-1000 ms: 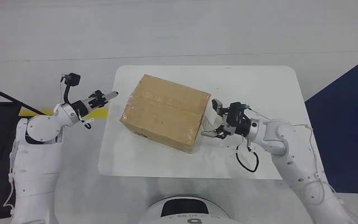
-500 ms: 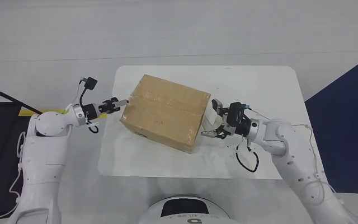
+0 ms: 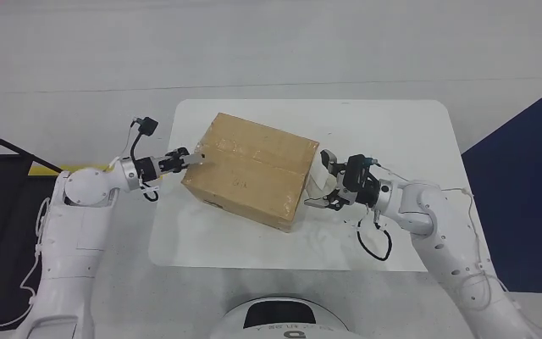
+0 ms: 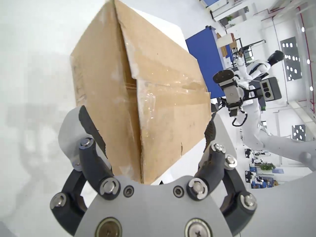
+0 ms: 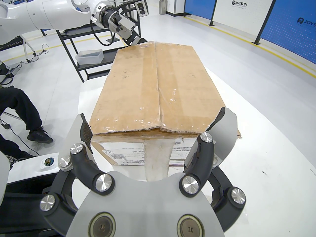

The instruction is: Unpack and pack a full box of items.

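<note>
A closed cardboard box (image 3: 250, 169), its top seam taped, lies at an angle in the middle of the white table (image 3: 398, 136). My left gripper (image 3: 193, 158) is at the box's left corner. In the left wrist view the gripper (image 4: 148, 127) is open and its fingers straddle the near corner of the box (image 4: 148, 94). My right gripper (image 3: 322, 180) is at the opposite end. In the right wrist view the gripper (image 5: 154, 124) is open, spread about as wide as the box (image 5: 158, 87), just short of the labelled end face.
A black cable loop (image 3: 373, 242) hangs by the right arm near the table's front edge. Beyond the table stands a black shelf rack with a pale plastic bin (image 5: 90, 56). Bare tabletop lies to the right of the box and in front of it.
The left arm has swung in from off the table's left side to the box, bringing its gripper to the left corner. The right arm and the box have stayed put.
</note>
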{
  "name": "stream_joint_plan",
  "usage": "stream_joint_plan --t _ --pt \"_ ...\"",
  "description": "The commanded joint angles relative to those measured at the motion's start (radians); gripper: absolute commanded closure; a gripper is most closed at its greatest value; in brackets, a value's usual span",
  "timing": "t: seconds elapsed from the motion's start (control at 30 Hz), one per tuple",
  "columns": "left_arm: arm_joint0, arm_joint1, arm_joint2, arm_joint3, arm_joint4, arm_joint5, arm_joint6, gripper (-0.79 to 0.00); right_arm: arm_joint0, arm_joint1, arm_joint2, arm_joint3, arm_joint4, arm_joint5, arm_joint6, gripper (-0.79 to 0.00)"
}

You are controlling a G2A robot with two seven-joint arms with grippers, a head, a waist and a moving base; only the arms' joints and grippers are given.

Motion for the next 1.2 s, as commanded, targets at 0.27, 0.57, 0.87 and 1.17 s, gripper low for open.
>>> stream_joint_plan --t 0.27,0.57,0.87,1.17 --pt "0.013 0.019 0.007 0.011 -0.153 -0.109 -0.098 -0.785 0.0 0.0 0.0 0.0 0.0 0.0 0.0 -0.785" --pt "0.06 0.058 0.024 -0.069 -0.248 -0.14 -0.067 -0.785 0.0 0.0 0.0 0.0 0.0 0.0 0.0 -0.785" --pt "0.105 0.114 0.03 -0.158 -0.341 -0.167 -0.04 -0.785 0.0 0.0 0.0 0.0 0.0 0.0 0.0 -0.785" --pt "0.173 0.196 0.064 -0.255 -0.445 -0.194 -0.013 -0.785 0.0 0.0 0.0 0.0 0.0 0.0 0.0 -0.785"
